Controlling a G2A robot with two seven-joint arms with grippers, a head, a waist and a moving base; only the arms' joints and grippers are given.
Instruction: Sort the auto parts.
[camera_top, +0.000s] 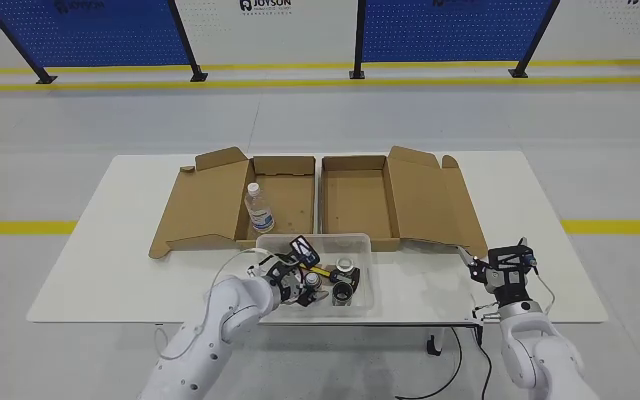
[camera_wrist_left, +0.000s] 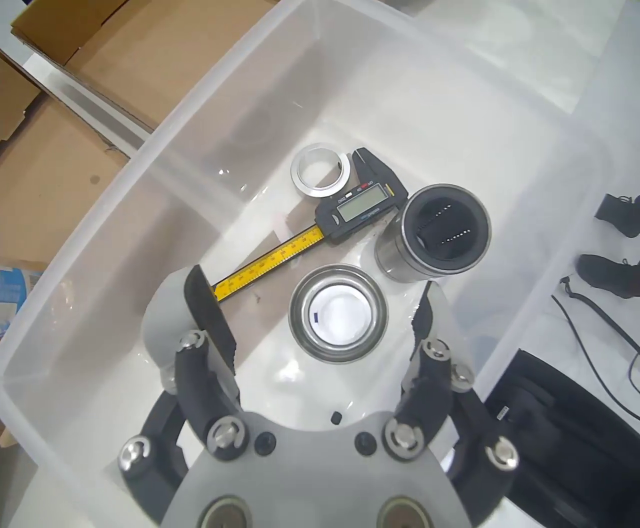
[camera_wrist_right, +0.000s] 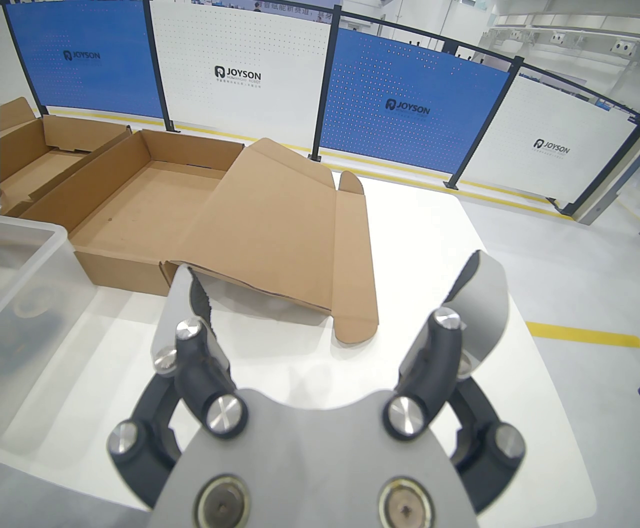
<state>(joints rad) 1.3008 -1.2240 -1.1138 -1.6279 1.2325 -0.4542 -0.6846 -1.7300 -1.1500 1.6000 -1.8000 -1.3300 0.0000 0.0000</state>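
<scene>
— White bench (camera_top: 120, 200) seen from above, blue and white panels behind. Two open cartons stand side by side: left carton (camera_top: 285, 200) with a bottle (camera_top: 259, 207) in it, right carton (camera_top: 355, 205) beside it. One clear bin (camera_top: 365, 240) sits just in front of them, at the near edge.

— Parts?

— All in that bin. Left wrist view: left gripper (camera_wrist_left: 314, 290) is down inside the clear bin, fingers (camera_wrist_left: 210, 315) wide apart, gripping nothing.

— What lies between them?

— One steel cup (camera_wrist_left: 300, 327), open end up, between the fingertips. No contact that I can see. The bearing sleeve (camera_wrist_left: 440, 230) stands tilted just past one fingertip. The caliper (camera_wrist_left: 360, 205) lies flat beyond the cup, its yellow scale running toward the other finger. Against its head, a thin ring (camera_wrist_left: 298, 172).

— Right side?

— Right wrist view: right gripper (camera_wrist_right: 331, 264) hangs over bare bench, fingers (camera_wrist_right: 487, 300) spread wide, nothing in them. Right carton's flap lies ahead, with the bin's corner off to one side.
</scene>
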